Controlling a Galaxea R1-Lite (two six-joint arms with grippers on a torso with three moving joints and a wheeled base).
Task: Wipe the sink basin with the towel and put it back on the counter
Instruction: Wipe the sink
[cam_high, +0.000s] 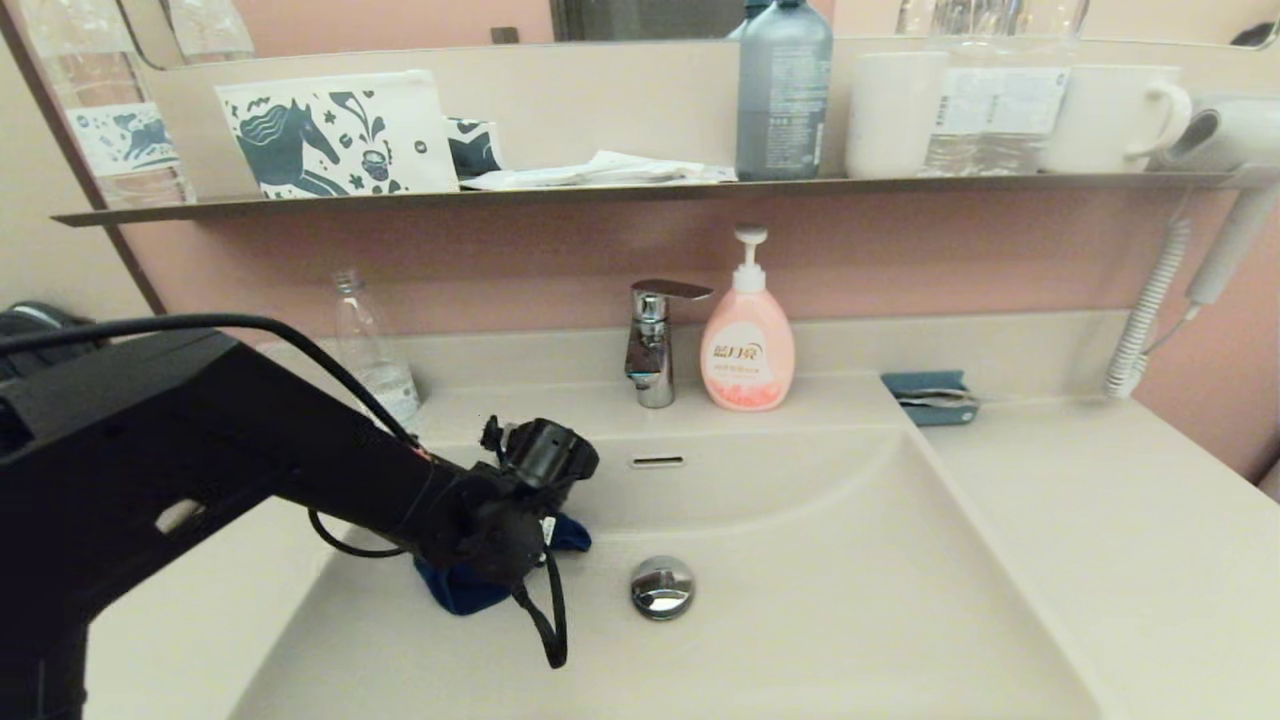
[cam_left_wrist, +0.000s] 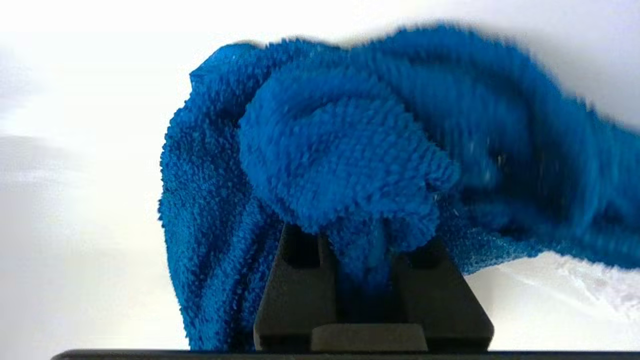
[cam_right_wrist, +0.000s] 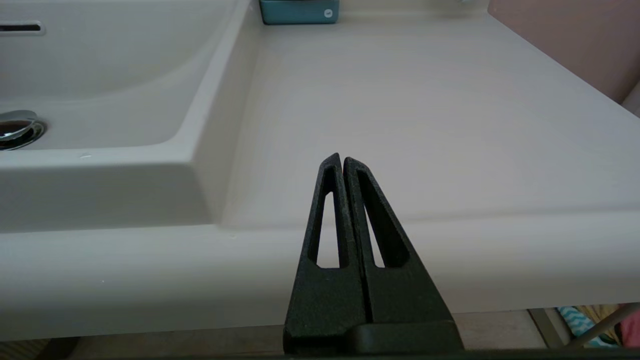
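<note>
The right tool, fingers pressed together, hangs off the tabletop front edge, seen only by its own wrist camera. The left tool pinches the fluffy, bunched blue towel against the sink basin floor, at 9 o'clock of the drain plug.

Left hand on blue towel in sink basin — beside chrome drain plug.
</note>
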